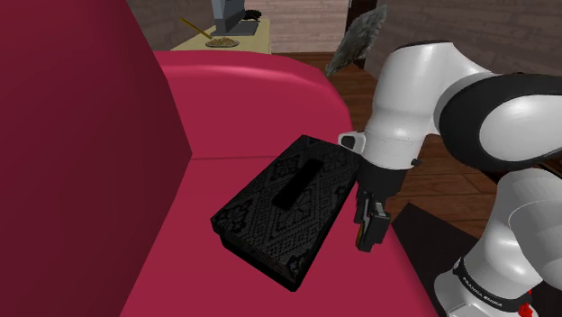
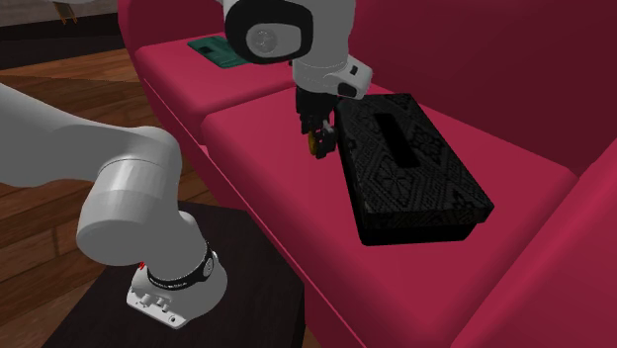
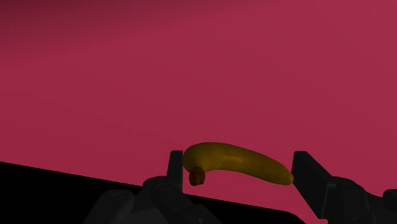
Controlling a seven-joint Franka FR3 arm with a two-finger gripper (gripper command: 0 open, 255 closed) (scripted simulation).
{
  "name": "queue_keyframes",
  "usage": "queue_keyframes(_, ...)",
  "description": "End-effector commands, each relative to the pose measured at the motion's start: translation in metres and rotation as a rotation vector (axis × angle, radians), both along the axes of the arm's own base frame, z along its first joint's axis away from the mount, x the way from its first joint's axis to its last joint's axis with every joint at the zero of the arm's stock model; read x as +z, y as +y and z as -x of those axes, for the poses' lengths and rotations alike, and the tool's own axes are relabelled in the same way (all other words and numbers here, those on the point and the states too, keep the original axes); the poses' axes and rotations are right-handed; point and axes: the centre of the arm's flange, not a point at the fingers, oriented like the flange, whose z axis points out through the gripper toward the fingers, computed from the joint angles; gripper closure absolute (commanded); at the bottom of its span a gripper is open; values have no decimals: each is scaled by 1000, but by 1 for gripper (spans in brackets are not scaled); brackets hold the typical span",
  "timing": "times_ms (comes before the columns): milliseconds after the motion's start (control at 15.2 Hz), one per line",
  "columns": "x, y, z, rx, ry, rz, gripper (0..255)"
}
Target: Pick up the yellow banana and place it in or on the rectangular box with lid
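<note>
The yellow banana (image 3: 238, 163) with a brown stem end lies crosswise between my black fingers, each end touching a finger. My gripper (image 3: 238, 173) is shut on it end to end, low over the red sofa seat (image 3: 210, 76). In the shoulder view the gripper (image 1: 370, 236) hangs just to the right of the black patterned rectangular box (image 1: 286, 206), near the seat's front edge. In the second exterior view the gripper (image 2: 317, 144) stands beside the left end of the box (image 2: 410, 163), with a bit of banana (image 2: 318, 149) showing at the fingertips. The box lid has a slot in it.
The red sofa's backrest (image 1: 81, 153) rises along the shoulder view's left. A green flat object (image 2: 220, 49) lies on the far cushion. A small table with a bowl (image 1: 221, 40) stands beyond the sofa. My dark stand (image 2: 188, 287) is beside the seat front, on a wooden floor.
</note>
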Motion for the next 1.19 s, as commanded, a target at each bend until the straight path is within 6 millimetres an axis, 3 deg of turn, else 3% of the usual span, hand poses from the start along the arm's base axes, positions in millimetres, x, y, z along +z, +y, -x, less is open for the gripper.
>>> queue_keyframes(0,11,0,0,0,0,0,255)
queue_keyframes(1122,101,0,0,0,0,0,255)
